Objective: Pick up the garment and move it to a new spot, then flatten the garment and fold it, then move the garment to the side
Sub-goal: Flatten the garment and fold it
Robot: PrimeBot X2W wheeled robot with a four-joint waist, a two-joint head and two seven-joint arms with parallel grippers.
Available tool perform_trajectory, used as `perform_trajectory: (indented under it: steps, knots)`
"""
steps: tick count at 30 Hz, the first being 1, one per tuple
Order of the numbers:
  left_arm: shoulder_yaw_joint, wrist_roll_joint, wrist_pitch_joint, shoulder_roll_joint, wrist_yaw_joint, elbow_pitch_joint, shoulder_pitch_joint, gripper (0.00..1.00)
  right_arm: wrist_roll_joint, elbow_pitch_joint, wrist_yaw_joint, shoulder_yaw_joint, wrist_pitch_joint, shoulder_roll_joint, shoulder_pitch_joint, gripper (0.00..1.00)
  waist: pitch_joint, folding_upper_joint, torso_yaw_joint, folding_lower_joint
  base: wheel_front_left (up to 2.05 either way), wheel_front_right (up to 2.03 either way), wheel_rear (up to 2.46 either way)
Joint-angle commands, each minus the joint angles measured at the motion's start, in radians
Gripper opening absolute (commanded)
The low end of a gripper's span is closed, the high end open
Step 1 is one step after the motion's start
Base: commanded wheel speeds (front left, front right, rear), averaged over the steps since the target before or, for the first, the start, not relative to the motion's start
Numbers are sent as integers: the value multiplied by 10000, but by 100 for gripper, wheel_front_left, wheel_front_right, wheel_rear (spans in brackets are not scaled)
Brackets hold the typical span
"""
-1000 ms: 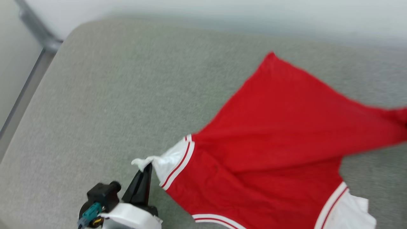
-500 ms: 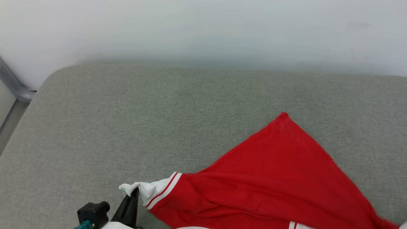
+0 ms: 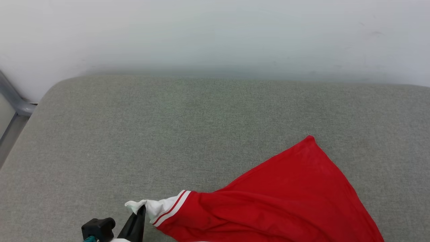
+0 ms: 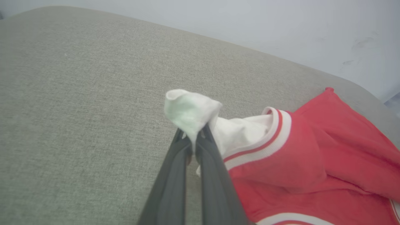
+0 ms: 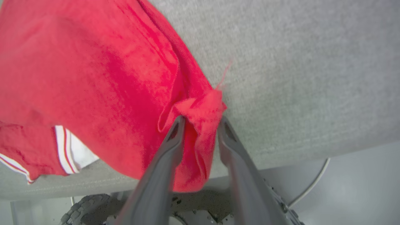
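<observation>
Red garment [image 3: 285,201] lies on grey cushion [image 3: 151,134], near right part, one corner pointing far. Left gripper [image 4: 193,139] clamped on white sleeve tip [image 4: 190,107] at near left. Right gripper [image 5: 200,125] fingers parted, red hem [image 5: 203,107] bunched between them.

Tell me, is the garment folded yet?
Not folded. The garment lies spread on the cushion, one white sleeve pinched in the left gripper.

You face a grey fabric-topped table [image 3: 134,134] against a pale wall [image 3: 215,33]; a metal rail [image 3: 15,101] stands past its far-left corner.
</observation>
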Motion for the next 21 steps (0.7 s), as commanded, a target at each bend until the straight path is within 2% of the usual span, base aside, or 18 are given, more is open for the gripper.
perform_trajectory:
  steps: [1,7,12,15,17,21]
  knots:
    - [-20,-18,22,13,30,-9,11,0,-103,-113,-7,66,-576,23,-255,100,11,-1,0,2,0,0,0]
    - [-113,25,4,31,44,-119,-241,0,-231,154,-7,365,-3852,16,-1197,100,221,-1,9,2,0,0,0]
    - [-241,111,-59,-31,41,-342,-560,0,-134,903,-7,1184,-5174,-672,-2382,100,676,-1,92,2,0,0,0]
    - [-370,163,-78,-76,18,-467,-804,0,17,1487,-7,1814,-5209,-1296,-3347,100,1000,-1,219,2,0,0,0]
    - [-456,210,-99,-104,-3,-569,-990,0,252,1973,-7,2259,-4772,-1760,-4037,100,1230,-1,311,2,0,0,0]
    - [-628,298,-137,-127,-51,-749,-1334,0,668,2857,-7,3287,-2965,-2865,-5421,100,1706,-1,540,2,0,0,0]
